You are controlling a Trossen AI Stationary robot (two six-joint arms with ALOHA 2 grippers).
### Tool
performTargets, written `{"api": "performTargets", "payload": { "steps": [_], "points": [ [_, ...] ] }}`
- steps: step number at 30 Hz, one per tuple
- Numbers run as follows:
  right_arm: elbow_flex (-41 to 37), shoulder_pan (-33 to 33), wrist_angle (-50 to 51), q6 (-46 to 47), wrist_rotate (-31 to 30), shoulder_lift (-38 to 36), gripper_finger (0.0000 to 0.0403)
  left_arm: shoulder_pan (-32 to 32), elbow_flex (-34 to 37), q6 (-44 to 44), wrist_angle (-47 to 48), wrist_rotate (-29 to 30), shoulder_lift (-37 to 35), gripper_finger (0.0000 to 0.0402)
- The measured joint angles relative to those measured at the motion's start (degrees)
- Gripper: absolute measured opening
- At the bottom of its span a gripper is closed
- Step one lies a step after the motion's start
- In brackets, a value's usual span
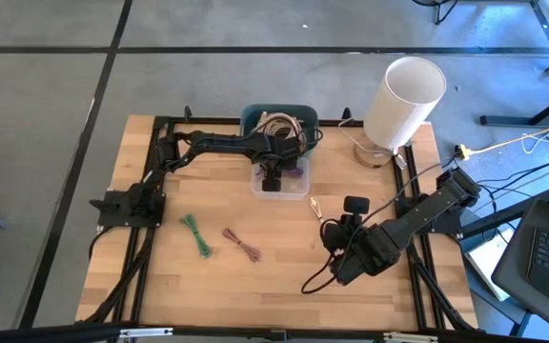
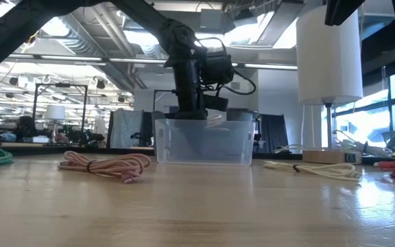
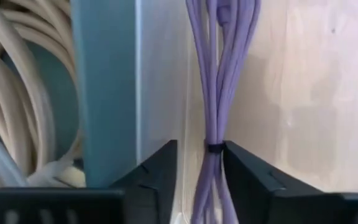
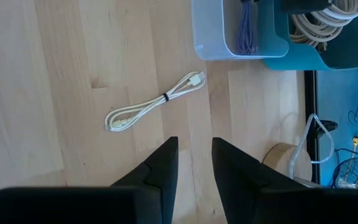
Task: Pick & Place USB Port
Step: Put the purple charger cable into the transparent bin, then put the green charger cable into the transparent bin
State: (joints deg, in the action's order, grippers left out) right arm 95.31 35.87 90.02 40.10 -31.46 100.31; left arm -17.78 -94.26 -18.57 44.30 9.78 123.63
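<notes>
Now the bundled purple cable (image 3: 219, 93) hangs down inside the clear bin (image 1: 282, 187), its tie sitting between the fingers of the left hand (image 1: 272, 181), which look parted around it rather than pinching, probably letting it drop there. Beside the clear bin, the teal bin (image 1: 276, 116) holds coiled white cords. Away from the bin, the right hand (image 4: 194, 163), empty and apart, waits over the table (image 1: 255, 286) near a white cable (image 4: 156, 102), likely the next pick.
</notes>
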Motion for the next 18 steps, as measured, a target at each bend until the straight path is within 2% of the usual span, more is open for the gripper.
{"api": "performTargets", "payload": {
  "steps": [5, 10, 13, 18],
  "points": [
    [0.0, 0.0, 0.0, 0.0, 0.2, 0.0, 0.01, 0.2, 0.0, 0.0, 0.5, -0.6, -0.1, 0.0167],
    [0.0, 0.0, 0.0, 0.0, 0.2, 0.0, 0.0101, 0.6, -1.4, -0.6, 2.9, -0.3, -0.1, 0.0188],
    [0.0, 0.0, 0.0, 0.0, 0.2, 0.0, 0.0101, 1.2, -4.6, -0.4, 5.9, 1.0, -0.2, 0.0192],
    [0.0, 0.0, 0.0, 0.2, 0.4, 0.0, 0.0101, 3.0, -14.3, 2.3, 16.9, 1.7, -0.2, 0.0193]
  ]
}}
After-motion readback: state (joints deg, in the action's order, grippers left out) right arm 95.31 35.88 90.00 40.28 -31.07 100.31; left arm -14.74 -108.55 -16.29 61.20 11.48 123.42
